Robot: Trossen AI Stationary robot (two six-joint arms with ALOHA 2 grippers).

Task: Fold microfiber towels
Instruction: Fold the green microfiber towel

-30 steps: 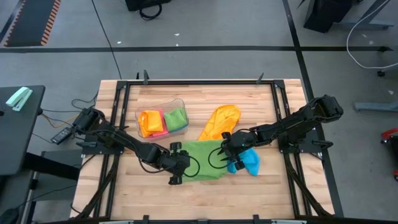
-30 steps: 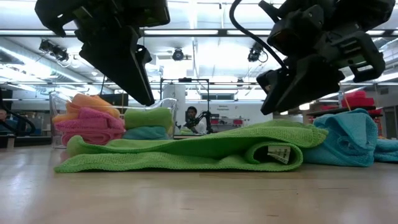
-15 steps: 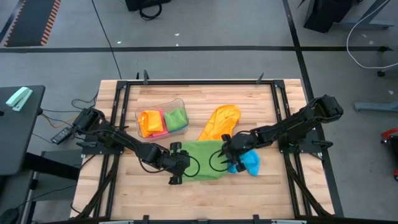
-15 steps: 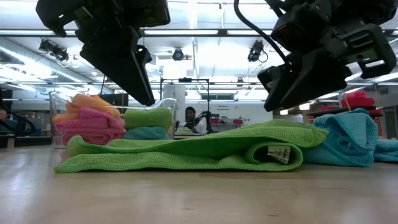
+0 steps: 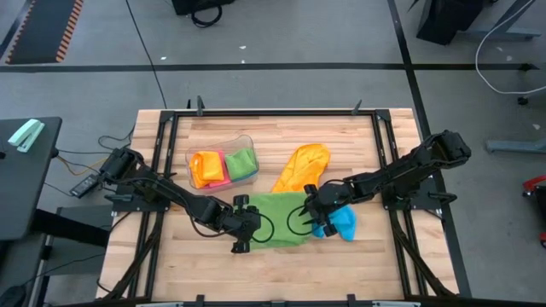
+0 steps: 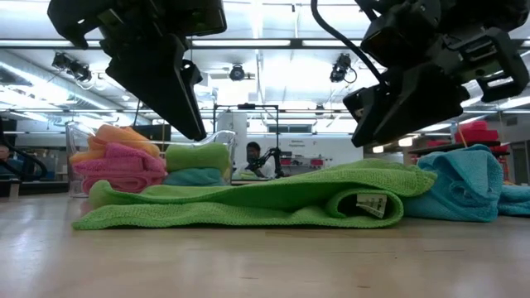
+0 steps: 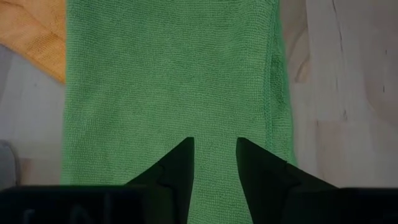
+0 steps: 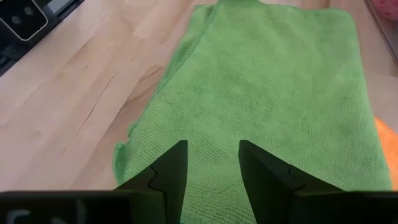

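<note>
High view, frame centre: my left hand (image 5: 243, 228) and right hand (image 5: 309, 207) hover part-open, holding nothing, over the half-folded green towel (image 5: 277, 217); I judge the second fold comes next.

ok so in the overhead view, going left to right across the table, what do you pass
clear tub of folded towels → left gripper → green towel → right gripper → blue towel

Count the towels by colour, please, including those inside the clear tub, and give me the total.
Green: 2, one flat on the table, one in the tub
Orange: 2, one on the table, one in the tub
Pink: 1, in the tub
Blue: 2, one on the table, one in the tub
Total: 7
</note>
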